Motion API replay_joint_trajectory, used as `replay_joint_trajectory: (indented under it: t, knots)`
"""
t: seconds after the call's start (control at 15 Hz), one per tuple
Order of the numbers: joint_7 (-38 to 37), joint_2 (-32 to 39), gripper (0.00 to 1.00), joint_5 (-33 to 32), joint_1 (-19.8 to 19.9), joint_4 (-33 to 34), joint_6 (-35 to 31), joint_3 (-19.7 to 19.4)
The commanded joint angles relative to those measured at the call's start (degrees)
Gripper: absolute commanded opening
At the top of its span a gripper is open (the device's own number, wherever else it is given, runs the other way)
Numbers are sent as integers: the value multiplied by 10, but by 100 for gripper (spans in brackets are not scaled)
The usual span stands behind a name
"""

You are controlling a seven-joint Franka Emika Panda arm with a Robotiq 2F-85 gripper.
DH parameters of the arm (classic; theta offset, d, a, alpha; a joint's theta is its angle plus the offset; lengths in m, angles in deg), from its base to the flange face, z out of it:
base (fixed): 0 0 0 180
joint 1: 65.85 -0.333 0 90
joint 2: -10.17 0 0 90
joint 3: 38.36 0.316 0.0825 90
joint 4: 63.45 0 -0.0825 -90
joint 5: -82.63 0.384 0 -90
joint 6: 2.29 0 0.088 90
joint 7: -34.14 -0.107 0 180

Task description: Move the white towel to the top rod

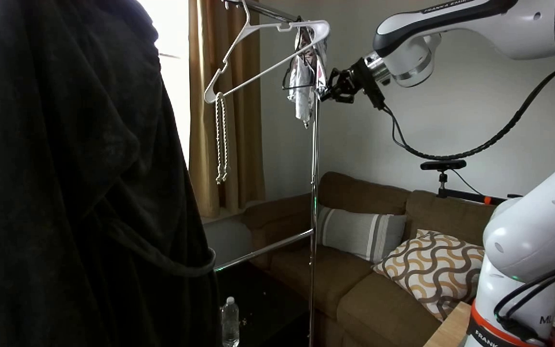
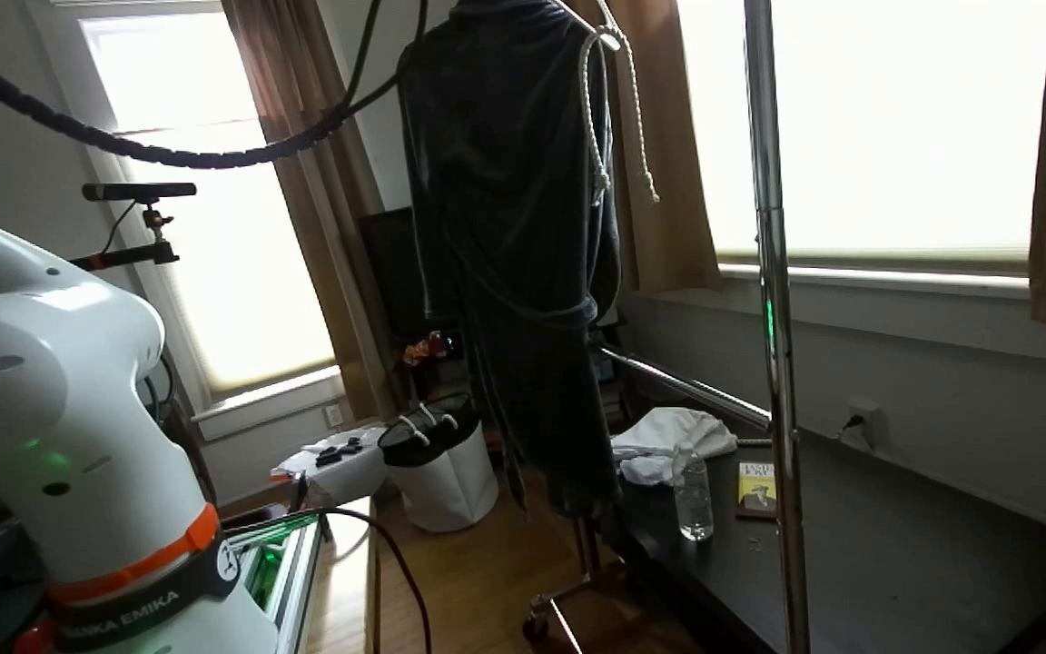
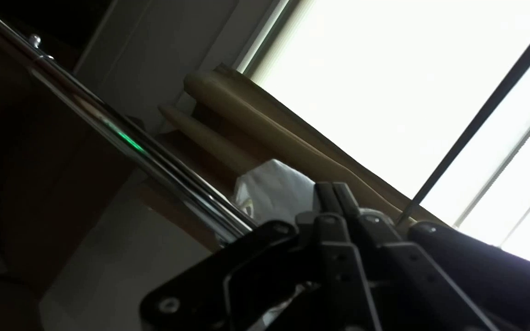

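Top rod: at the upper edge of an exterior view, running to the head of the chrome upright.
Hanging piece: whitish, silvery, crinkled; hangs by the chrome upright, close to the top rod's end, most of it lower; what bears it we cannot make out.
White bundle: heaped on the dark table, well below the top rod.
Identity: which of the two the task calls a towel, we cannot settle.
Done: should the hanging piece be meant, we judge the move all but complete, its seat on the top rod unproven; should the white bundle be meant, nothing done.
Left: on the first reading, confirm the drape, free the piece if pinched, back away; on the second, the whole grasp, lift and drape.
Claw: gripper narrow, fingers lying side by side; whether a fold of the hanging piece sits between them, we cannot tell.
Arm: stretched out high, bent near its end, the gripper slanting down toward the chrome upright and lower than the top rod; fingertips touching the hanging piece or just beside it, we cannot tell which.
Roll: gripper turned, we judge, since the chrome upright crosses the wrist view on a slant.
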Motion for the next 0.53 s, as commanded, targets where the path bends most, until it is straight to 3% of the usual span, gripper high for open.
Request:
replay_joint_trajectory:
  t: [0.0, 0.4, 0.47]
  knots:
    - [-5, -28, 1, 23, 22, -36, 21, 14]
    - [-13, -35, 1, 31, 40, -51, 26, 25]
    - [-11, -35, 5, 27, 44, -50, 26, 26]
